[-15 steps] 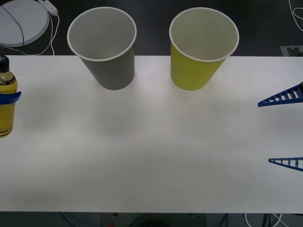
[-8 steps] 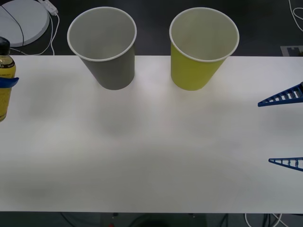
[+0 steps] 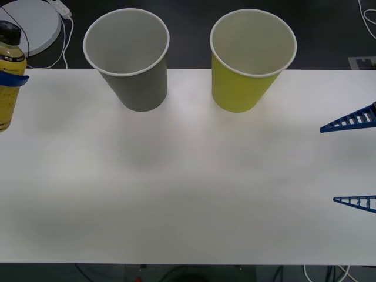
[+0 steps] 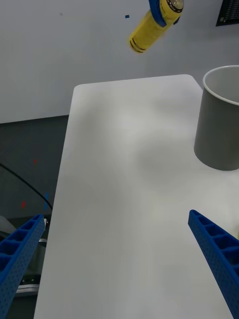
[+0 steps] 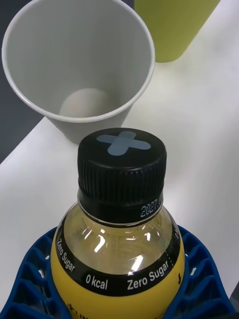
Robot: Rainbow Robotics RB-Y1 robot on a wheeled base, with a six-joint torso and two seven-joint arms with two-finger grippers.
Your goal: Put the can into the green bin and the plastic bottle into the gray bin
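Left gripper (image 3: 7,79) clamps the plastic bottle (image 3: 9,76) upright, clear of the table. Gray bin (image 3: 128,56) lies toward 3 o'clock. Right gripper (image 3: 355,161) gapes wide, idle.

You had a white tabletop (image 3: 188,188) with the gray bin (image 3: 130,64) and the green bin (image 3: 248,64) standing upright along its far edge.

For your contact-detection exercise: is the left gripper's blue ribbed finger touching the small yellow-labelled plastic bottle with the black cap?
Touching. The left wrist view shows the left gripper wrapping the plastic bottle with no gap.
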